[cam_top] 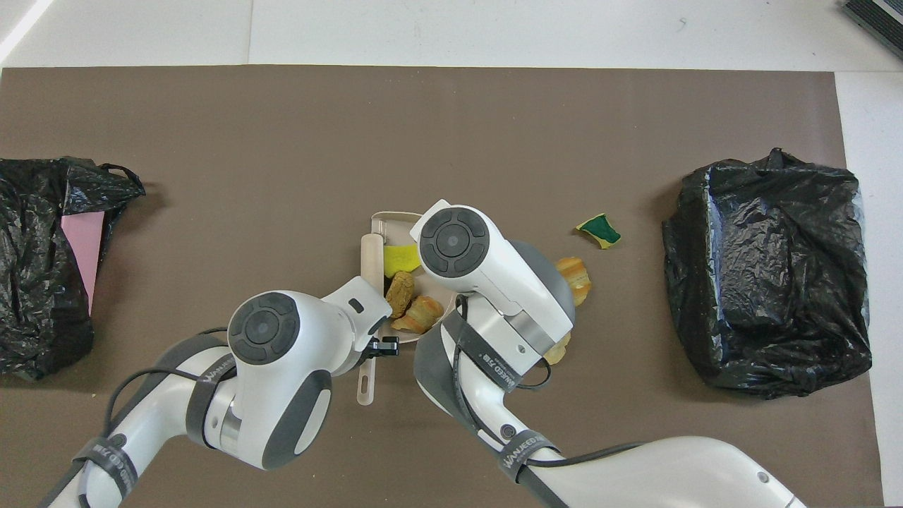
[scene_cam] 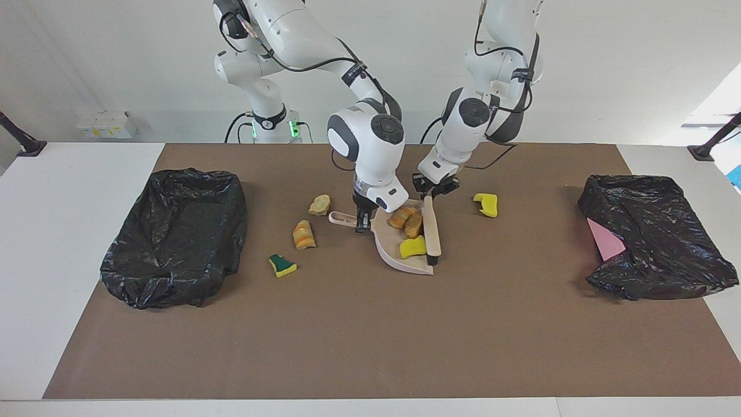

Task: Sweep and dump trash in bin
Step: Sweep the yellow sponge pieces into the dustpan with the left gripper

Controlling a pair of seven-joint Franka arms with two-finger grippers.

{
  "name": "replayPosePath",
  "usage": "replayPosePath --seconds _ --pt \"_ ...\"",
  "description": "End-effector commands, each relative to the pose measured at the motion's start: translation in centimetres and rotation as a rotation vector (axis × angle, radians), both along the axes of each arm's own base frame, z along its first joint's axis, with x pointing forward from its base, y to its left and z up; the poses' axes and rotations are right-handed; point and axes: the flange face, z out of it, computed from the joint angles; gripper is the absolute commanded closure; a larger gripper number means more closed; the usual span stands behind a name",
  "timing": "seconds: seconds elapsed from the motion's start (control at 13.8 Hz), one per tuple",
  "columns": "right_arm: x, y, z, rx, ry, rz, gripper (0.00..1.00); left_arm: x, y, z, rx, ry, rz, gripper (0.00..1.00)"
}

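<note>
Gripper (scene_cam: 362, 223) clamps dustpan (scene_cam: 405, 255); left gripper (scene_cam: 435, 189) clamps brush (scene_cam: 432, 227); wristband reads "WANJEED".

Seven scraps of trash on show: three in the dustpan (scene_cam: 405, 246) at the right end effector (scene_cam: 362, 223), namely one yellow sponge chunk (scene_cam: 413, 247) and two bread-like lumps (scene_cam: 406, 220). Four lie loose on the worktop (scene_cam: 370, 336). Two black bins (scene_cam: 176, 234), one brush (scene_cam: 431, 229), one pink sheet (scene_cam: 605, 244).

Bright, even light, soft shadows, sharp focus; daylight perhaps from the left arm's end.
</note>
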Motion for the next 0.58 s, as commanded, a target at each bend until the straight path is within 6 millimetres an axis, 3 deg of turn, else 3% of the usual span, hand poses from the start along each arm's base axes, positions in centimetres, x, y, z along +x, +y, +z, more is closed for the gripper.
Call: replayPosePath --seconds 0.0,0.22,0.36,0.51 --pt "-1.1 -0.1 0.1 0.022 0.020 0.037 1.00 -0.8 -0.7 1.8 -0.028 -0.008 0.051 1.00" --pt "-1.1 0.0 0.1 0.023 0.017 0.043 1.00 0.6 3.3 4.8 -0.027 0.016 0.150 1.00" --pt "-1.0 0.0 0.1 0.023 0.017 0.043 1.00 0.4 6.3 6.7 0.012 0.077 0.223 1.00" --pt "-1.0 0.0 0.2 0.024 0.016 0.040 1.00 -0.6 9.3 7.3 0.101 0.138 0.236 1.00"
